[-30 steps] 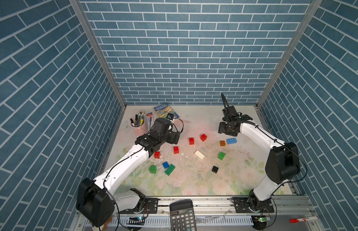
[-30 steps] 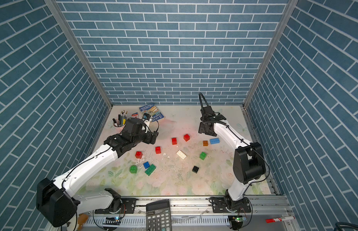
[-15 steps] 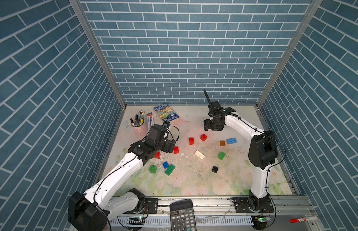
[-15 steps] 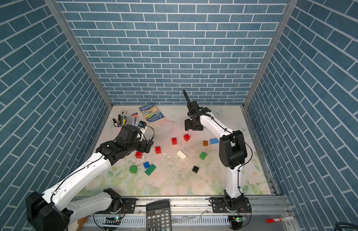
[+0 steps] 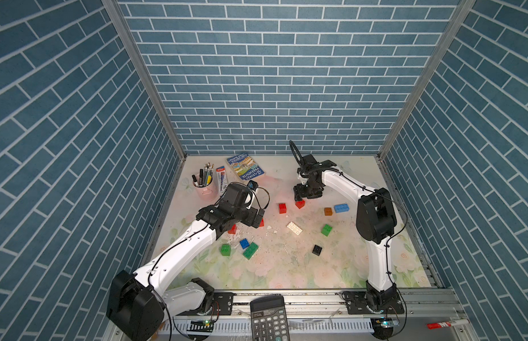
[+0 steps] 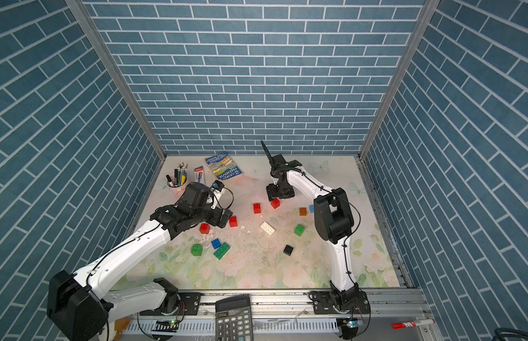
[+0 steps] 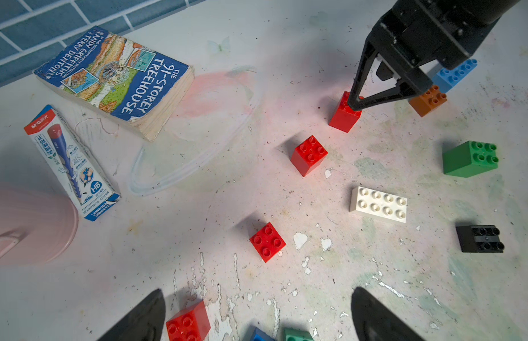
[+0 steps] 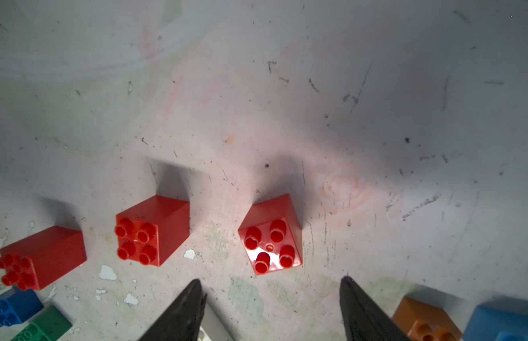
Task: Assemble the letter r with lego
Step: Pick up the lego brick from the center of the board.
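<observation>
Grasp step: right gripper (image 8: 271,280) spread, empty, poised at uppermost red brick (image 5: 300,204), near frame centre in both top views. Brick looks skewed to the jaws; suggest squaring wrist to its flat sides before closing. Meanwhile left gripper (image 7: 257,292) spread, empty.

In a top view the left arm (image 5: 183,245) covers part of a red brick (image 5: 233,229) toward the left edge of the bench (image 5: 360,265); in a top view the right arm (image 6: 330,218) hides most of the light blue brick (image 6: 311,208). In the left wrist view the pink cup (image 7: 29,224) is blurred and cut by the picture's edge, and a blue brick (image 7: 259,336) and a green brick (image 7: 296,335) are cut also.
</observation>
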You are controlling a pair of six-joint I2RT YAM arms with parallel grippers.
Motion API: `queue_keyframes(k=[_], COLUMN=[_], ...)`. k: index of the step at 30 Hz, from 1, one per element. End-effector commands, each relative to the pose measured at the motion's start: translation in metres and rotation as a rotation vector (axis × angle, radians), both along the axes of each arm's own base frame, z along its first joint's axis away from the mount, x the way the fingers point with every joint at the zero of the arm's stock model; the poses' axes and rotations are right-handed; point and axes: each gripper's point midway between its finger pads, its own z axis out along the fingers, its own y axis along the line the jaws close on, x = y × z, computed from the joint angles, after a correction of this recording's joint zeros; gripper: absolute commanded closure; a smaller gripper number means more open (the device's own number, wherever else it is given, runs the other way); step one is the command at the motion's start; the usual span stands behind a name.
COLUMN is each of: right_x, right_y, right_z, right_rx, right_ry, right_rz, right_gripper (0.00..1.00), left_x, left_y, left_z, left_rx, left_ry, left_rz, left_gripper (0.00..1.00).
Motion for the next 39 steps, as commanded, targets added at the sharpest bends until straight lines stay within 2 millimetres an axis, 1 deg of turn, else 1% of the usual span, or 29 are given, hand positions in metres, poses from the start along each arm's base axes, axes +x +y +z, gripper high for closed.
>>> queue_keyframes(k=[1,6,8,9,15,19,21,23,26,30,35,39], right_x=[-0.004,-0.001,0.002,0.003,0.008,0.007,0.009,0.008,0.006,0.005,0.002,0.002], right_y=[0.0,0.002,0.002,0.003,0.006,0.006,0.002,0.002,0.002,0.002,0.001,0.0], right_z=[-0.007,-0.013,-0.01,-0.023,-0.029,-0.033,-0.035,-0.037,-0.039,-0.041,-0.044,-0.044], right_rx=[-0.038,-0.048,-0.05,-0.064,-0.072,-0.08,-0.102,-0.101,-0.106,-0.115,-0.137,-0.144], right_ry=[0.023,0.021,0.007,0.027,0.033,0.047,0.041,0.048,0.051,0.049,0.049,0.036], right_rz=[0.065,0.091,0.094,0.096,0.105,0.104,0.092,0.093,0.087,0.08,0.072,0.061], right_gripper=[0.27,0.29,0.3,0.32,0.37,0.39,0.42,0.47,0.49,0.57,0.57,0.55], left_x=[0.011,0.018,0.019,0.02,0.024,0.026,0.026,0.027,0.026,0.026,0.022,0.018], left_y=[-0.007,-0.008,-0.008,-0.009,-0.007,-0.004,-0.002,0.0,0.002,0.005,0.01,0.015], left_z=[0.012,0.01,0.008,0.008,0.007,0.008,0.008,0.008,0.007,0.006,0.007,0.009], left_rx=[-0.021,-0.027,-0.028,-0.029,-0.019,-0.015,-0.014,-0.013,-0.01,-0.007,-0.009,-0.009], left_ry=[-0.03,-0.027,-0.025,-0.023,-0.023,-0.029,-0.03,-0.029,-0.026,-0.023,-0.023,-0.027], left_rz=[-0.024,-0.02,-0.019,-0.019,-0.011,-0.004,0.0,0.0,0.0,0.003,0.005,0.01], left_gripper=[0.01,0.01,0.01,0.01,0.01,0.01,0.01,0.01,0.01,0.01,0.01,0.01])
